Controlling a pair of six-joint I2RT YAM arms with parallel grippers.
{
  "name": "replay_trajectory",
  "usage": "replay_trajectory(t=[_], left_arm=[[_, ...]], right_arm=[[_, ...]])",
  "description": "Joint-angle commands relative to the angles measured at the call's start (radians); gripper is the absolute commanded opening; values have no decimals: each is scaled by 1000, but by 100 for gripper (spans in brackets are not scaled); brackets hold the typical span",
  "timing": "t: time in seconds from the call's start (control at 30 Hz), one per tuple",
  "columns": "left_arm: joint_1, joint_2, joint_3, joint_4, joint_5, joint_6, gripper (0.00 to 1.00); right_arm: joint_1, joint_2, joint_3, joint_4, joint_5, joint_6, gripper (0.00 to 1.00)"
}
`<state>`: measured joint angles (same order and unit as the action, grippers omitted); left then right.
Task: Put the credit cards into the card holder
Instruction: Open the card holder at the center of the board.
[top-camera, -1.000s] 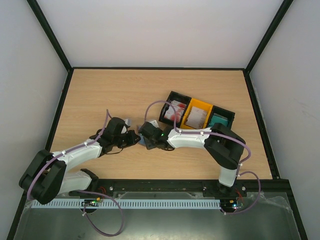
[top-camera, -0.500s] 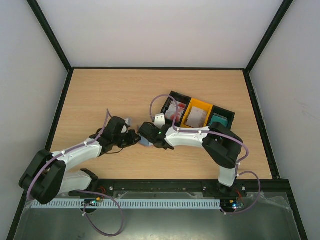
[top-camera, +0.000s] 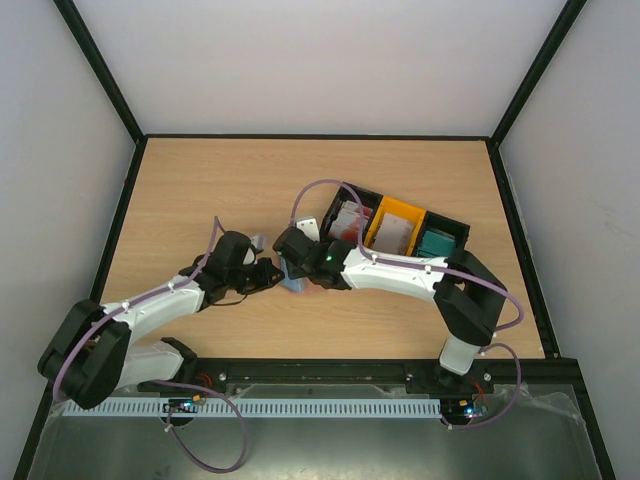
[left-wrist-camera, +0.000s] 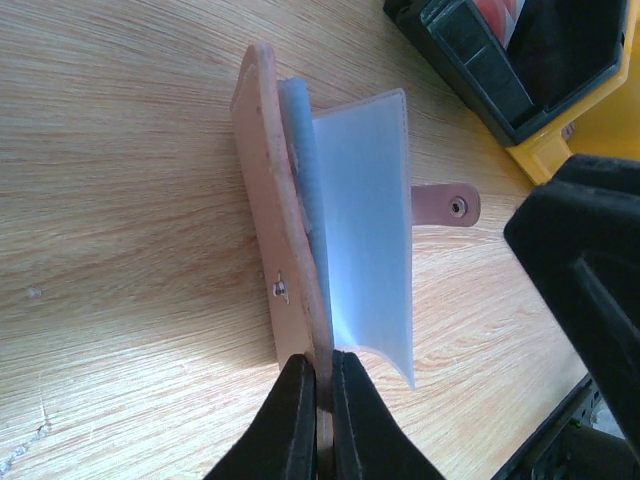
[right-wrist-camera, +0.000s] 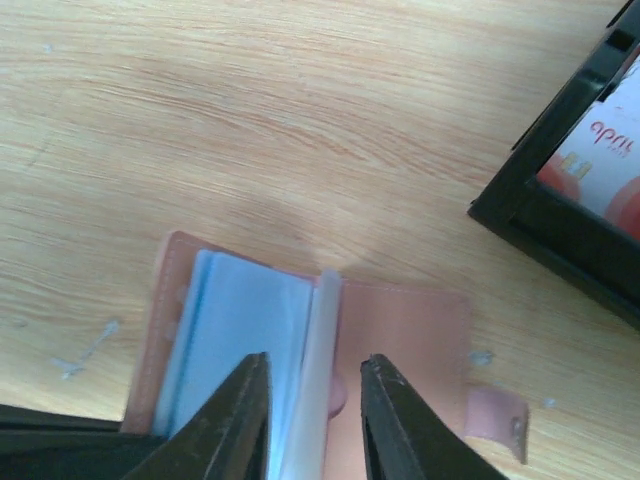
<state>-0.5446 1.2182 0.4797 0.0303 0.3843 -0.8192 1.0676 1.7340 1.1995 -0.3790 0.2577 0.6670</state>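
Card holder (right-wrist-camera: 400, 340) lies open on the table (top-camera: 200, 190), just left of the row of trays and between the two wrists. One cover is flat on the wood. The other stands up on edge, as the left wrist view shows. Pale blue clear sleeves (left-wrist-camera: 365, 220) fan out from the spine. Snap tab (left-wrist-camera: 445, 205) sticks out flat on the far side.

Left gripper (left-wrist-camera: 320, 365) is pinched tight on the upright cover's edge, with no gap between fingers and leather.

Right gripper (right-wrist-camera: 315, 362) is over the open holder, jaws partly apart and straddling a thin pale sheet (right-wrist-camera: 318, 330) that stands edge-on. A gap shows on both sides of it, so no contact. Can't tell whether that sheet is a card or a sleeve.

Credit cards are in the trays: red-and-white ones (top-camera: 348, 222) in the near black tray (top-camera: 330, 215), whitish ones (top-camera: 395, 233) in the yellow tray (top-camera: 400, 207), teal ones (top-camera: 436, 243) in the far black tray (top-camera: 450, 222). The near black tray sits close to the holder but not touching it.
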Motion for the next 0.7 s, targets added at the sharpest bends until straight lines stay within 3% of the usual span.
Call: replay_trajectory(t=[0.0, 0.1, 0.23, 0.5, 0.67], left_arm=[[-2, -22, 34, -12, 18, 2, 3], [-1, -19, 39, -12, 19, 2, 3], [-1, -19, 36, -15, 18, 4, 3], [-1, -16, 28, -19, 8, 9, 2], [-1, -11, 11, -21, -13, 7, 3]], right_arm=[[5, -27, 16, 16, -81, -5, 21], [5, 8, 20, 22, -123, 6, 11], [6, 60, 15, 42, -162, 22, 8], [2, 143, 19, 37, -113, 46, 8], [2, 187, 32, -34, 3, 86, 16]])
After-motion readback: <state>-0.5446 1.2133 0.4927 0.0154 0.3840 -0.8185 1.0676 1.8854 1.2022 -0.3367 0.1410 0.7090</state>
